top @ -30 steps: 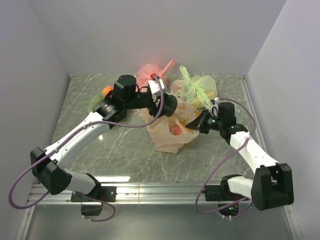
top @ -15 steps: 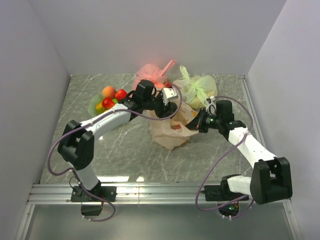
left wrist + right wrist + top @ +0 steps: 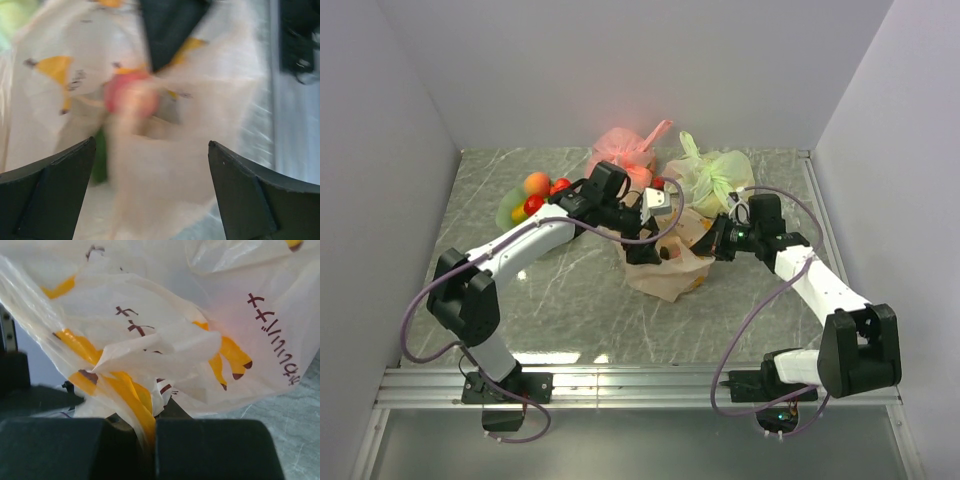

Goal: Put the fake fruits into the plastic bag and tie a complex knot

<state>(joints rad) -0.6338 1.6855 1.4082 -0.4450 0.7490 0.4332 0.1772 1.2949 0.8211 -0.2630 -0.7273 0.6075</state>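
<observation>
The pale orange plastic bag [image 3: 665, 280] lies mid-table with its mouth held up. My right gripper [image 3: 717, 240] is shut on the bag's rim; in the right wrist view its fingers [image 3: 210, 445] pinch the printed plastic [image 3: 200, 315]. My left gripper [image 3: 642, 252] is open and empty at the bag's left side. In the left wrist view its fingers [image 3: 50, 190] stand wide apart before the blurred bag [image 3: 165, 170], with a red-peach fruit [image 3: 131, 95] inside. Other fake fruits, a peach one [image 3: 536, 182] and red ones [image 3: 560, 186], lie at the back left. No knot shows on the orange bag.
The fruits rest in a pale green dish [image 3: 508, 213]. A pink-red tied bag [image 3: 620, 150] and a light green tied bag [image 3: 715, 175] sit just behind the orange bag. Grey walls close in the left, back and right.
My left gripper has come down from above the bag to its left side near the mouth. My right gripper has kept its hold and shifted slightly left.
</observation>
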